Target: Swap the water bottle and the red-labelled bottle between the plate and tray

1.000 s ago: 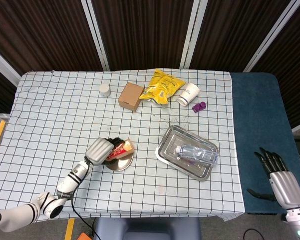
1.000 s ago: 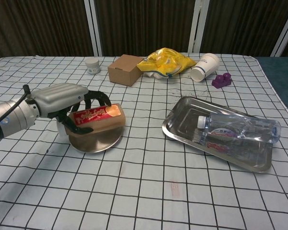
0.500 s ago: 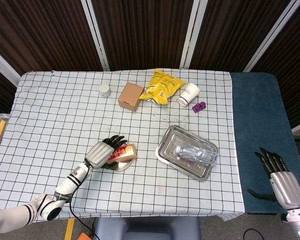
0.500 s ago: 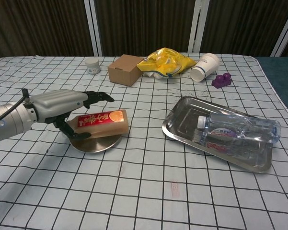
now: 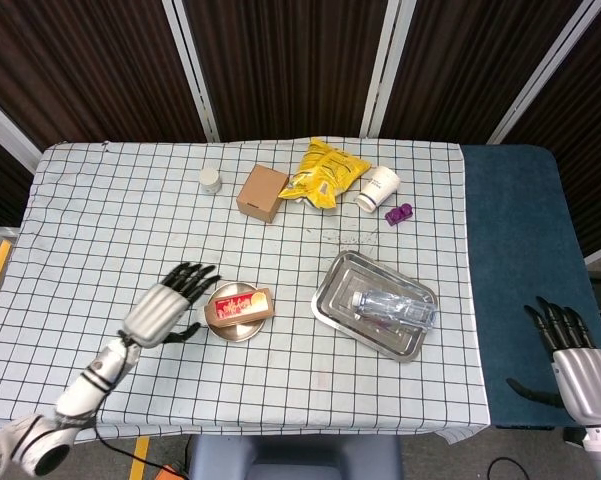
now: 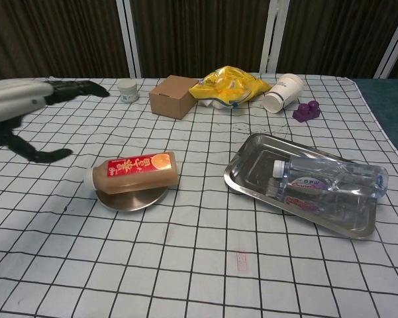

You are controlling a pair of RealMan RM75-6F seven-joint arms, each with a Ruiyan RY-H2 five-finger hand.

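The red-labelled bottle (image 5: 240, 304) (image 6: 134, 172) lies on its side across the small round plate (image 5: 237, 328) (image 6: 130, 199). A clear water bottle (image 5: 393, 307) (image 6: 328, 182) lies flat in the steel tray (image 5: 332, 290) (image 6: 248, 166) to the right. My left hand (image 5: 168, 304) (image 6: 28, 106) hovers open to the left of the plate, fingers spread, apart from the bottle. Off the table at the lower right, over the blue surface, my right hand (image 5: 572, 363) is open and holds nothing; the chest view does not show it.
At the back of the checked table stand a cardboard box (image 5: 262, 192) (image 6: 173, 96), a yellow snack bag (image 5: 325, 173) (image 6: 230, 85), a tipped white paper cup (image 5: 377, 188) (image 6: 283, 92), a purple toy (image 5: 399, 212) (image 6: 306, 110) and a small white jar (image 5: 211, 180) (image 6: 126, 89).
My left hand let go of the red-labelled bottle and drew back to the left and up, fingers spreading. The bottle now lies alone on the plate. The right hand shifted slightly.
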